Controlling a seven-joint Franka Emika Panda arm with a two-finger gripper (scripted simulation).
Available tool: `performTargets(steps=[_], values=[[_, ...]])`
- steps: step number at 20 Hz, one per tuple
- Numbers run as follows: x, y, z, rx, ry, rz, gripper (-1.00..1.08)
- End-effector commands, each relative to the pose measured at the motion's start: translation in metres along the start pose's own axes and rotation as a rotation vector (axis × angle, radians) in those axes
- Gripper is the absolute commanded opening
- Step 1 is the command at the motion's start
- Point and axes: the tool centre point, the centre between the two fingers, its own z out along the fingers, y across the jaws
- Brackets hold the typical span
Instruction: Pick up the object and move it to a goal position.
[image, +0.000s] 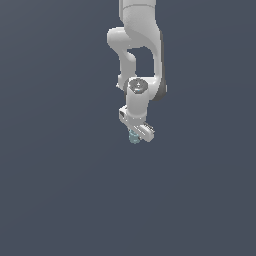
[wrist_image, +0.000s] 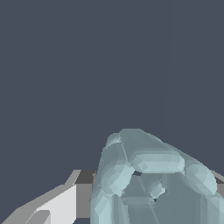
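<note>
The gripper (image: 135, 134) is closed around the pale teal lumpy block (image: 133, 137), which sits between its fingers, so the carry step seems in hand; next it needs transport to an unseen goal.

A flat, dark slate-blue surface (image: 60, 200) is being shown across the whole exterior view, uniform in tone from border to border. The same plain surface (wrist_image: 65, 65) is being seen in the wrist view, filling the picture behind the object (wrist_image: 148, 175). In the exterior view the pale teal object (image: 133, 138) is being gripped between the fingers of the gripper (image: 134, 139), near the middle of the picture. Whether it is being borne by the surface or is being held clear of it cannot be told from either view.
</note>
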Motion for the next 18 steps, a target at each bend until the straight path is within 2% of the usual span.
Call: performTargets(steps=[1, 8, 18], values=[[0.006, -0.001, -0.003, 0.013, 0.01, -0.003, -1.0], [0.036, -0.008, -0.022, 0.09, 0.063, -0.025, -1.0], [0.095, -0.019, -0.066, 0.249, 0.172, -0.07, -1.0]])
